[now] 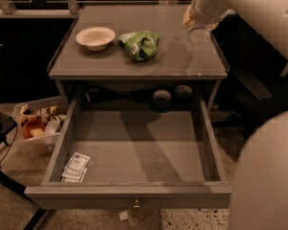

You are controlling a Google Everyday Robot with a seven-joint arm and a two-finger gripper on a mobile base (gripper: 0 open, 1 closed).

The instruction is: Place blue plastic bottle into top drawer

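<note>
The blue plastic bottle (pixel 199 34), clear with a pale label, hangs tilted just above the right side of the grey tabletop (pixel 134 63), its round end turned toward the camera. My gripper (pixel 197 24) is at the end of the white arm coming in from the top right and is shut on the bottle's upper part; the wrist hides most of it. The top drawer (pixel 144 150) is pulled wide open below the tabletop, with its small knob (pixel 137 204) at the front. The bottle is above and behind the drawer's right rear corner.
A white bowl (pixel 95 36) and a green snack bag (pixel 140 44) sit on the tabletop's left and middle. Small paper packets (pixel 76 167) lie in the drawer's front left corner. A plastic bin of items (pixel 38 128) stands on the floor at left. My arm's big white link fills the lower right.
</note>
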